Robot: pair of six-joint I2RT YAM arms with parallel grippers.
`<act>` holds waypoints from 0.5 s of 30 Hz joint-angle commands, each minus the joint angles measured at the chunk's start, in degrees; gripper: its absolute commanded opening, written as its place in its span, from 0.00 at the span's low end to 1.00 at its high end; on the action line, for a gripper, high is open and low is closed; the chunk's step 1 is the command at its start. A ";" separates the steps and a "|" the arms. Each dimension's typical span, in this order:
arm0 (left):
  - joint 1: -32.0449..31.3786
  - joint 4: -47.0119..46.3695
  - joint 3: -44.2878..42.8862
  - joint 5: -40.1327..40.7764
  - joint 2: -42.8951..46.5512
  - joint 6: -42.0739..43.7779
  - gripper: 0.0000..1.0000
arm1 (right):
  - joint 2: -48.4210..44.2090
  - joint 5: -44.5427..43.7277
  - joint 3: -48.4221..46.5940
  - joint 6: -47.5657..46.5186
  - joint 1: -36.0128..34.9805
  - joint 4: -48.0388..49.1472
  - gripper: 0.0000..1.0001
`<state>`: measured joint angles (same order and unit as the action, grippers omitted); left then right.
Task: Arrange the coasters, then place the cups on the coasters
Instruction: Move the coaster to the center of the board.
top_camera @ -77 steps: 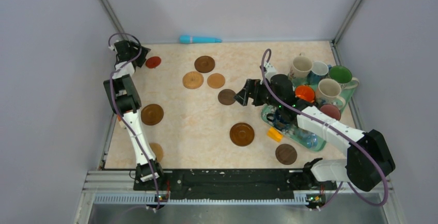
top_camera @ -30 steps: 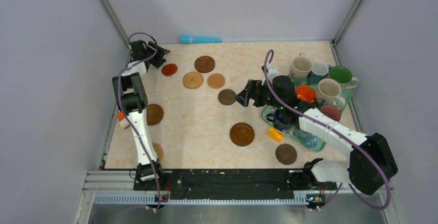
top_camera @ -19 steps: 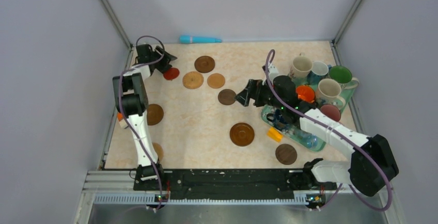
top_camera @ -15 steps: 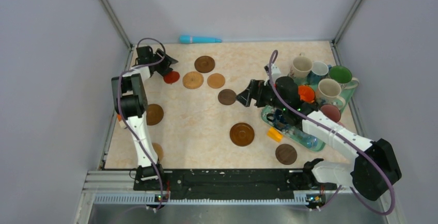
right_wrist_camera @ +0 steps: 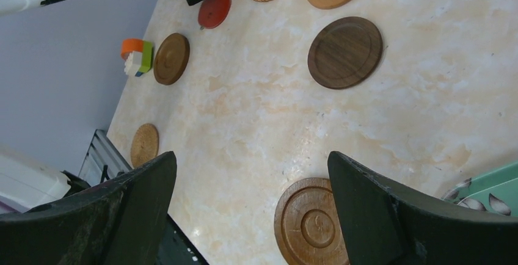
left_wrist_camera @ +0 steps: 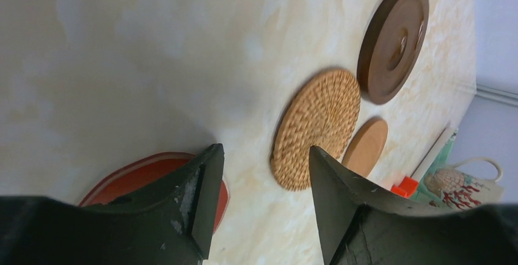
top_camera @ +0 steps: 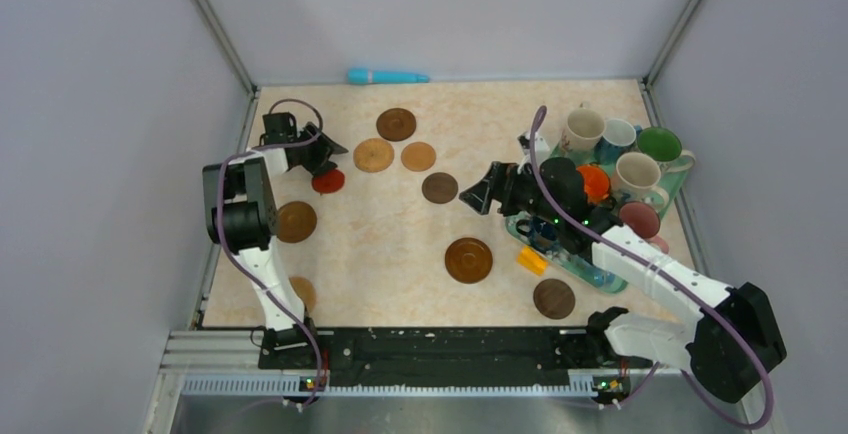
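Table (top_camera: 380, 224): beige, marble-like pattern. Red coaster (top_camera: 327, 182) at 9 o'clock, pale line nr rim. Woven coaster (left_wrist_camera: 316, 129): tan straw weave. Ridged coaster (top_camera: 468, 260): dark brown, concentric rings. Tray (right_wrist_camera: 485, 185) at 3 o'clock: teal w/ floral print. Cups: one green (top_camera: 659, 144), one orange (top_camera: 591, 182).

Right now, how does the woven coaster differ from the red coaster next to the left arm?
The woven coaster is tan with a braided texture; the red coaster is smooth and red. From above, the woven coaster looks wider than the red coaster. A finger of the left end effector partly hides the red coaster; the woven coaster lies clear beyond it. Both are round and lie flat on the table.
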<state>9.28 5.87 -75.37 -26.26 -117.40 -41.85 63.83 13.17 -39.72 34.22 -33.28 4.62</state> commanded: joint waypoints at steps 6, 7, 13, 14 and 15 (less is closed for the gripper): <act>-0.48 2.28 7.24 0.63 8.40 2.02 0.60 | -4.25 -0.15 1.61 1.00 -0.74 1.53 0.93; -0.53 3.09 6.86 1.51 9.01 2.33 0.60 | -4.47 -0.16 1.68 1.10 -0.71 1.53 0.93; -0.40 7.65 7.31 12.51 14.26 5.16 0.60 | -5.57 0.01 2.01 1.21 -0.76 1.23 0.93; -0.39 8.45 7.39 13.85 14.76 5.73 0.60 | -5.76 0.01 2.14 1.16 -0.76 1.11 0.92; -0.38 9.17 7.23 15.13 15.09 6.17 0.60 | -6.04 -0.01 2.31 1.21 -0.74 1.09 0.93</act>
<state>8.88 12.14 -68.40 -18.96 -107.44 -38.96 60.01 13.17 -38.22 35.05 -33.28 4.47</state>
